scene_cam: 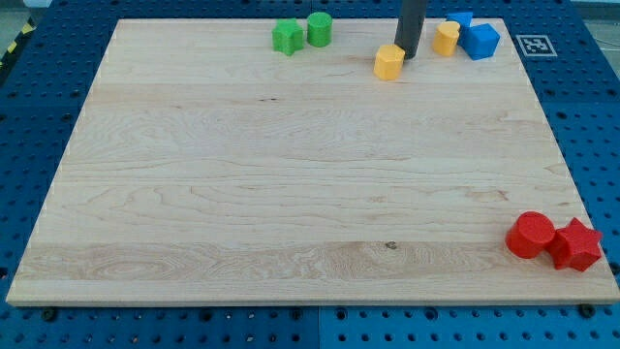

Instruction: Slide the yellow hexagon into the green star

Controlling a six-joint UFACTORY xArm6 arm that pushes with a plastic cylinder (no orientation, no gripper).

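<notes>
The yellow hexagon (pixel 388 62) lies on the wooden board near the view's top, right of centre. The green star (pixel 286 38) lies further to the view's left along the top edge, close to a green cylinder (pixel 319 29) on its right. My tip (pixel 408 55) is the lower end of the dark rod, right beside the hexagon on its upper right side, touching or nearly touching it. A clear gap of board lies between the hexagon and the green star.
A second yellow block (pixel 446 38) and two blue blocks (pixel 478 40) sit at the view's top right, just right of the rod. A red cylinder (pixel 531 236) and a red star (pixel 576 244) sit at the bottom right corner. The board's top edge (pixel 194 19) is close.
</notes>
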